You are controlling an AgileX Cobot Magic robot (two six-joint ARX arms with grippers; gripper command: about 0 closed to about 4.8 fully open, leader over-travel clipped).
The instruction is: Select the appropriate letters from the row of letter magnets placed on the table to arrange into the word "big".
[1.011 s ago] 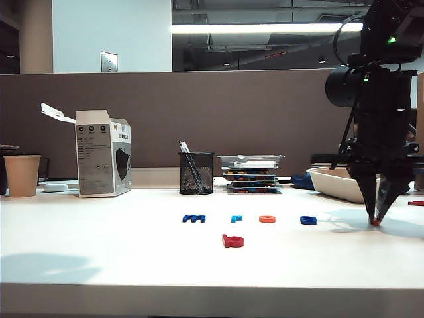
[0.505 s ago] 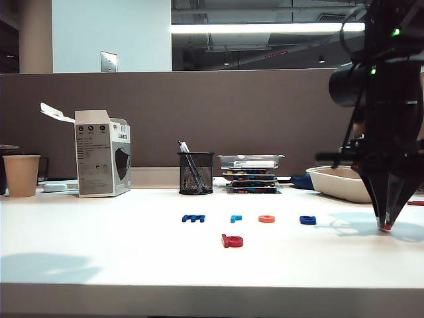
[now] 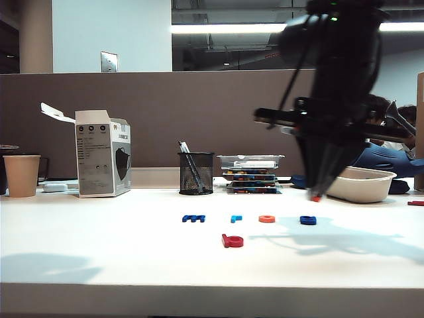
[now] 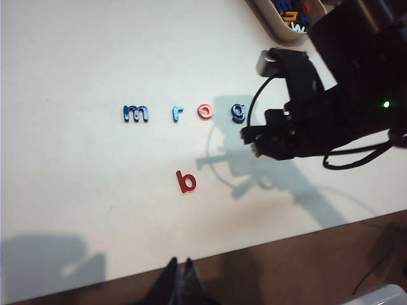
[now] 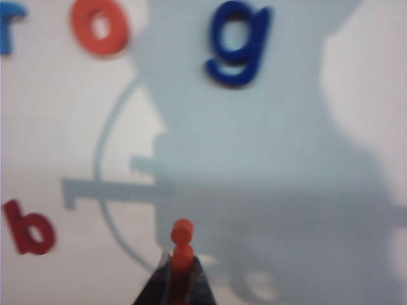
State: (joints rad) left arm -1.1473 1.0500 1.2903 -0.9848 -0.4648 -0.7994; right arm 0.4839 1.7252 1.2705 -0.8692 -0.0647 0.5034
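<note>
The red b [image 3: 232,240] lies alone nearest the front edge of the table [image 3: 99,258]. Behind it the row holds four letters: m [image 3: 194,218], r [image 3: 236,218], o [image 3: 267,218], g [image 3: 308,220]. The right gripper [image 3: 316,197] hangs above and just in front of the g, pinching the orange i [image 5: 182,244] by its lower end. Such a thin hold could let it twist or drop on landing. The left gripper [image 4: 179,279] waits at the near edge, fingers together, empty. One b, one i, one g needed.
</note>
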